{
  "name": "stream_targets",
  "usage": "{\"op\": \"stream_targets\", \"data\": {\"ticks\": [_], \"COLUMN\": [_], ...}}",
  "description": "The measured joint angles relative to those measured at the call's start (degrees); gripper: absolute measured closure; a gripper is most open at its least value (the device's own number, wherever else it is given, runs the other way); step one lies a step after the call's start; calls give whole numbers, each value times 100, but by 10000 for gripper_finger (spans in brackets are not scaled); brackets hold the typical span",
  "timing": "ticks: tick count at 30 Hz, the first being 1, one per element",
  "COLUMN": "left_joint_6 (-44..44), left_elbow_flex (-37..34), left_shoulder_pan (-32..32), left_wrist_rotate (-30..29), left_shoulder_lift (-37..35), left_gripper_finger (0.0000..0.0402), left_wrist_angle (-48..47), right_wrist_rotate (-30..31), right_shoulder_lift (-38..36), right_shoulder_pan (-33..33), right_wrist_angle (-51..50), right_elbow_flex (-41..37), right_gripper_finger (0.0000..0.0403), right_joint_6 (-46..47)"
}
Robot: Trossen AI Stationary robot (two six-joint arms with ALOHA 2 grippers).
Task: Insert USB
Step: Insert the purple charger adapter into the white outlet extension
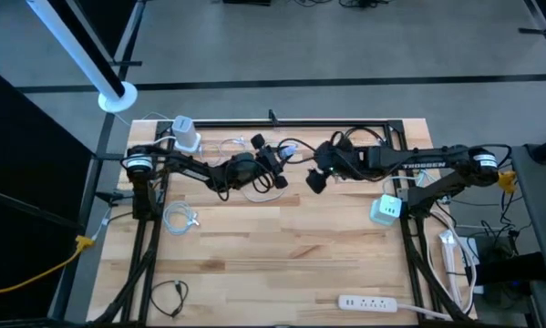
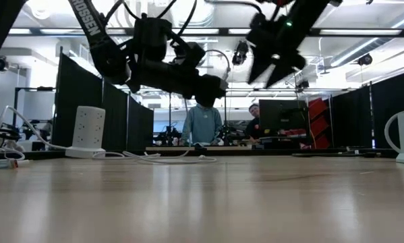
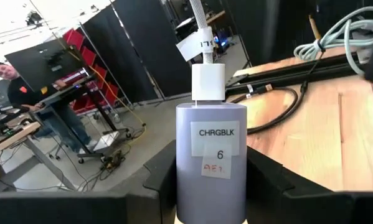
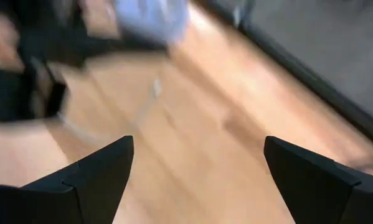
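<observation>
In the left wrist view, a pale grey charging block labelled "CHRGBLK 6" sits between the fingers of my left gripper. A white USB plug is seated in the block's far end. Its white cable, which carries a paper tag, runs on from the plug. In the high view my left gripper hangs over the middle of the table's far half. My right gripper is just to its right, above the table. It is open with nothing between its fingers. My left gripper pinches the charging block by its two opposite sides, one finger on each side. The fingers lie roughly level and run along the block, whose plug end points away from the gripper. The block is lifted clear of the table.
A white power tower stands at the far left corner, and a small white-green cube at the right. A white power strip lies near the front edge. Loose cables lie at the left. People stand beyond the table.
</observation>
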Motion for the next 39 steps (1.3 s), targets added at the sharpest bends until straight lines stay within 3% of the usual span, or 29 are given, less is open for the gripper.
{"op": "stream_targets", "data": {"ticks": [10, 16, 26, 39], "left_joint_6": [0, -61, -142, -130], "left_elbow_flex": [3, 3, 3, 1], "left_shoulder_pan": [6, -2, 0, -2], "left_wrist_rotate": [95, 100, 102, 110], "left_shoulder_lift": [22, 22, 22, 18], "left_gripper_finger": [282, 282, 282, 282], "left_wrist_angle": [-119, -141, -138, -84], "right_wrist_rotate": [-155, -248, -33, -253], "right_shoulder_lift": [-321, -274, -11, 851], "right_shoulder_pan": [61, 62, 4, -439], "right_wrist_angle": [-475, 1704, 3066, 4423], "right_elbow_flex": [-238, -816, -1152, -1152], "right_gripper_finger": [59, 59, 59, 59], "right_joint_6": [659, 83, -62, 305]}}
